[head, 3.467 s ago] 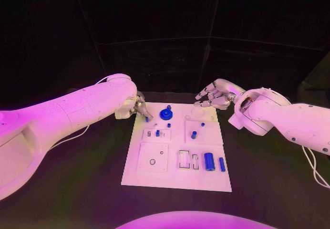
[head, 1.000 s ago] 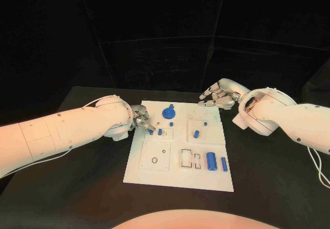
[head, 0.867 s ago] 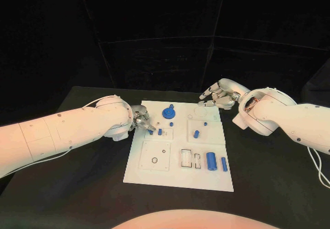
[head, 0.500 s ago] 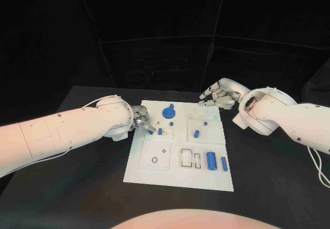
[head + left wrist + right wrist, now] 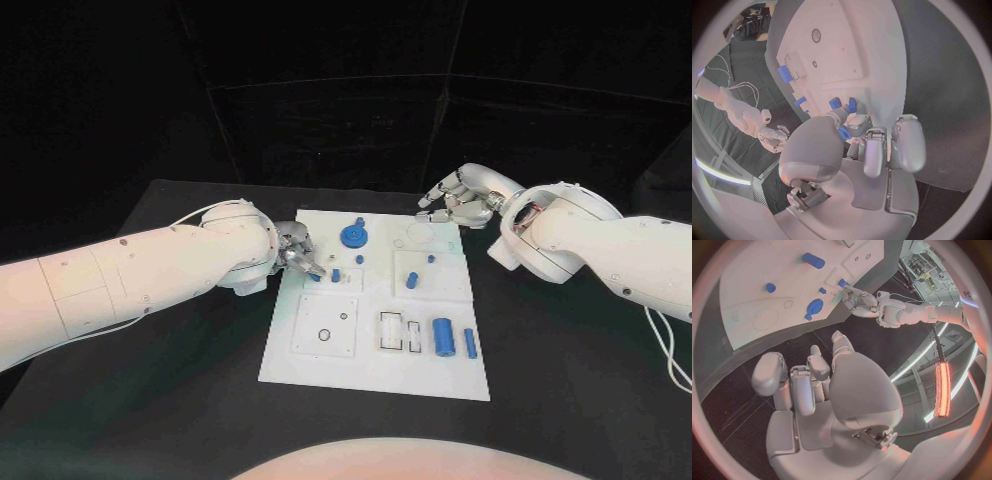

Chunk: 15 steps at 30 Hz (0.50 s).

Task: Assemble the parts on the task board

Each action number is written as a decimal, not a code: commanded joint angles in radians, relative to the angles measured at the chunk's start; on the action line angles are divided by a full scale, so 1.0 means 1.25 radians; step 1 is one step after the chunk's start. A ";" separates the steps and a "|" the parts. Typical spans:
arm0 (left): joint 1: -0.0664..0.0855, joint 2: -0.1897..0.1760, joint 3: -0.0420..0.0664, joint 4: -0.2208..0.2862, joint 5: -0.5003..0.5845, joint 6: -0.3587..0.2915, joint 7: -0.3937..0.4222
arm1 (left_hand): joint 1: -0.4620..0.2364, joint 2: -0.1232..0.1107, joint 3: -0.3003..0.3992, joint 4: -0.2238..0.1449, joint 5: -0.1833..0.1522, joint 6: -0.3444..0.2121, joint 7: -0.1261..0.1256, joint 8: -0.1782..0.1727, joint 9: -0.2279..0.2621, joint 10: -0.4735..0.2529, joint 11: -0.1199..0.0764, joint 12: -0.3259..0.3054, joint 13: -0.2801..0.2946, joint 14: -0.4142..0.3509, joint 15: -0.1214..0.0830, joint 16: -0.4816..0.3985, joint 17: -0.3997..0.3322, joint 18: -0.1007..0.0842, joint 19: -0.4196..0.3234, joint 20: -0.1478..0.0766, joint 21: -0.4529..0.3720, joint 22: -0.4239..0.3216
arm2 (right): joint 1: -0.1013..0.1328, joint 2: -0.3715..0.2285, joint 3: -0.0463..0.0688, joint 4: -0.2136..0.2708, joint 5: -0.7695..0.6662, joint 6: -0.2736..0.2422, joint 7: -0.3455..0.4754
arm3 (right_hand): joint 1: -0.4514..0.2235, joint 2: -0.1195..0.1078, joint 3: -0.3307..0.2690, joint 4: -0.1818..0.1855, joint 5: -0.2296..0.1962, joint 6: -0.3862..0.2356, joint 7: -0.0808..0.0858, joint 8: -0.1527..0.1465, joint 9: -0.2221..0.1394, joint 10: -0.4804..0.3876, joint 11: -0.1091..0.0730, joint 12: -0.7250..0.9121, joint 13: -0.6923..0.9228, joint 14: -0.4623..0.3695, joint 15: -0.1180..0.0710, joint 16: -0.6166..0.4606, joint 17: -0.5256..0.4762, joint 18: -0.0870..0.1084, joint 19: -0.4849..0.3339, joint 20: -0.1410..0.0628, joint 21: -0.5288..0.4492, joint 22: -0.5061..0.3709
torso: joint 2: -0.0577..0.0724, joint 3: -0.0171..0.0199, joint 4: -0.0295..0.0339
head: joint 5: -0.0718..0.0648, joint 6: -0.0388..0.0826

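The white task board [image 5: 325, 365] lies in the middle of the black table. My left hand [image 5: 297, 254] is at the board's left edge, far half, and pinches a small blue peg [image 5: 844, 133] between thumb and a fingertip, just above the board. Two more small blue pegs [image 5: 835, 103] stand in the board close in front of those fingertips. A blue round knob [image 5: 351, 238] stands at the far middle. My right hand [image 5: 459, 200] hovers over the board's far right corner with loosely bent fingers and nothing in it.
A thick blue cylinder [image 5: 443, 338] and a thin one [image 5: 470, 344] lie at the board's near right, beside two rectangular slots [image 5: 389, 332]. Another blue peg [image 5: 410, 281] stands on the right square plate. Black table surrounds the board.
Over the last seconds my left hand has come nearer along the board's left edge with the small peg. In the last half second nothing visibly moves; the right hand stays put.
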 commanded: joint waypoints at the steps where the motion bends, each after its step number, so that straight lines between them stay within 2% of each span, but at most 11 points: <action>1: -0.002 0.000 -0.002 0.001 -0.006 0.016 -0.005 | -0.002 -0.004 0.064 -0.056 0.002 0.001 -0.007 0.006 0.002 0.006 0.002 0.003 0.001 0.083 -0.006 0.002 0.211 -0.002 0.002 -0.002 0.003 0.001 | 0.001 0.000 0.000 0.000 -0.002 0.003 0.004 | 0.007 0.003 -0.004 -0.001 0.003 -0.002 -0.002 0.003 0.000 -0.005 0.001 -0.001 -0.001 0.055 -0.005 -0.004 0.081 0.013 -0.005 0.000 -0.004 -0.001 | 0.000 0.0001 -0.0001 | 0.000 0.000; 3: -0.002 0.001 -0.002 -0.001 -0.006 0.015 -0.005 | -0.010 -0.008 0.063 -0.053 0.002 0.004 -0.007 0.008 0.003 0.007 0.003 0.004 0.002 0.083 -0.006 0.002 0.211 -0.002 0.003 -0.002 0.004 0.002 | 0.001 0.000 0.000 0.000 -0.002 0.003 0.004 | 0.007 0.003 -0.005 0.000 0.004 -0.003 -0.002 0.003 0.000 -0.005 0.001 -0.001 -0.001 0.054 -0.005 -0.005 0.079 0.013 -0.006 0.000 -0.005 -0.004 | 0.000 0.0003 -0.0001 | 0.000 0.000; 9: -0.002 0.005 -0.002 -0.006 -0.005 0.015 -0.006 | -0.073 -0.038 0.027 -0.018 0.002 0.019 -0.009 0.017 0.005 0.010 0.002 0.008 0.003 0.083 -0.007 0.002 0.211 -0.003 0.005 -0.002 0.007 0.008 | 0.001 0.001 0.000 0.000 -0.002 0.002 0.004 | 0.007 0.004 -0.006 0.001 0.004 -0.003 -0.002 0.003 0.000 -0.006 0.001 -0.002 -0.002 0.054 -0.005 -0.005 0.079 0.013 -0.006 0.000 -0.005 -0.004 | 0.000 0.0004 -0.0005 | 0.000 -0.001; 15: -0.001 0.009 -0.002 -0.014 -0.005 0.024 -0.008 | -0.110 -0.051 -0.002 0.003 0.002 0.030 -0.014 0.025 0.008 0.013 -0.002 0.011 0.005 0.083 -0.010 0.002 0.211 -0.003 0.006 -0.005 0.008 0.009 | 0.001 0.000 0.000 0.001 -0.002 0.001 0.003 | 0.007 0.003 -0.006 0.001 0.004 -0.003 -0.002 0.003 0.000 -0.007 0.001 -0.003 -0.004 0.054 -0.005 -0.006 0.078 0.013 -0.006 0.000 -0.006 -0.005 | 0.000 0.0006 -0.0004 | -0.001 -0.002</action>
